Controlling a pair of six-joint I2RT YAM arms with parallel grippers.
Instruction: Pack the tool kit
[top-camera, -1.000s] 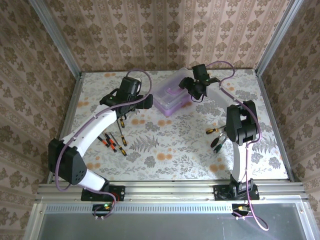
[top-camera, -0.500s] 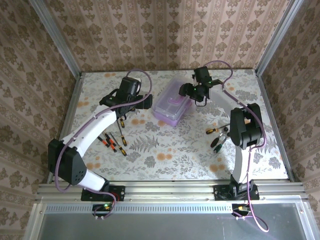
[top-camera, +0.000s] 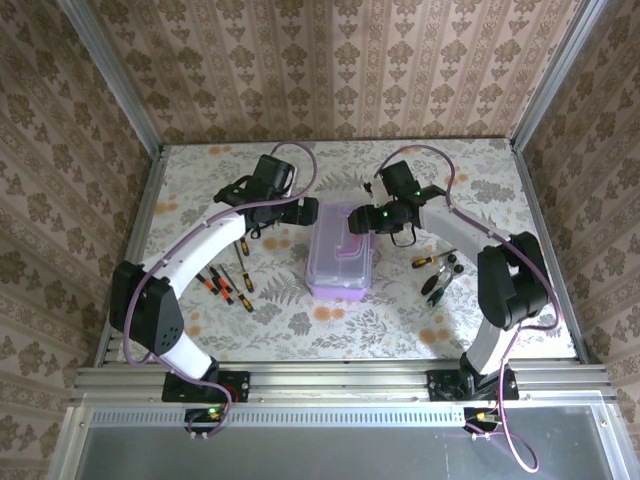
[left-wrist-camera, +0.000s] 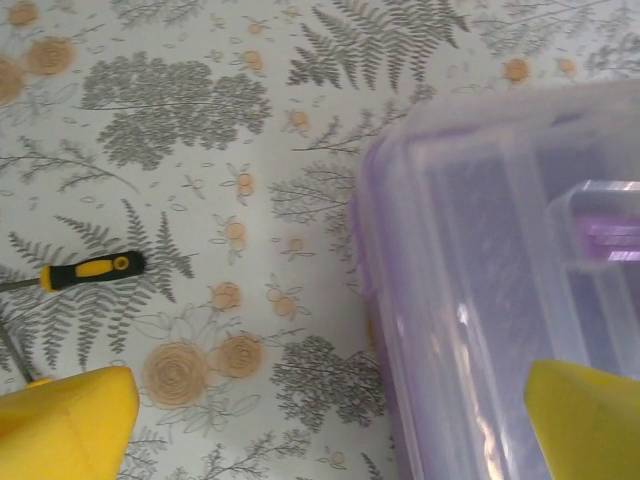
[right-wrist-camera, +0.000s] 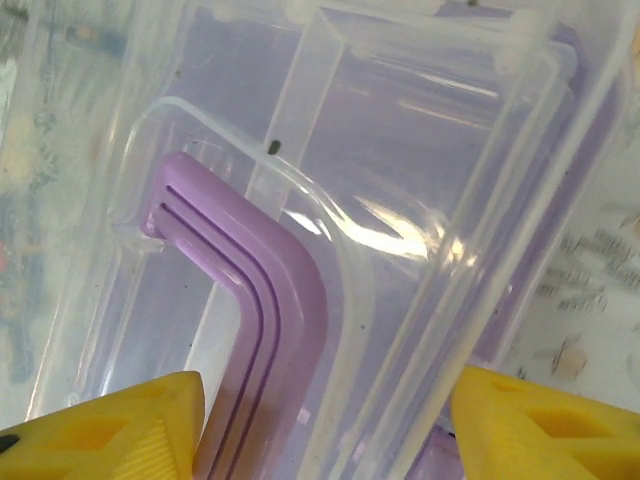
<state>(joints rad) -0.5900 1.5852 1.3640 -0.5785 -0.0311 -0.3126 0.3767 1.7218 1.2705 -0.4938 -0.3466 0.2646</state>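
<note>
One box, two arms, two scatters of hand tools on one table (top-camera: 330, 325)

There is a single purple box (top-camera: 342, 262) with one purple handle (right-wrist-camera: 270, 330), and two robot arms (top-camera: 200, 250). At least four orange-and-black screwdrivers (top-camera: 225, 285) make up the left-hand scatter, though the exact number is hard to make out. The right-hand scatter holds one more screwdriver (top-camera: 432, 260) and about two other small tools (top-camera: 437, 287), too small to identify.

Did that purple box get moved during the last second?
Yes. The purple box has come away from the back edge of the table toward the near edge, and now lies about level with the screwdrivers on the left.
</note>
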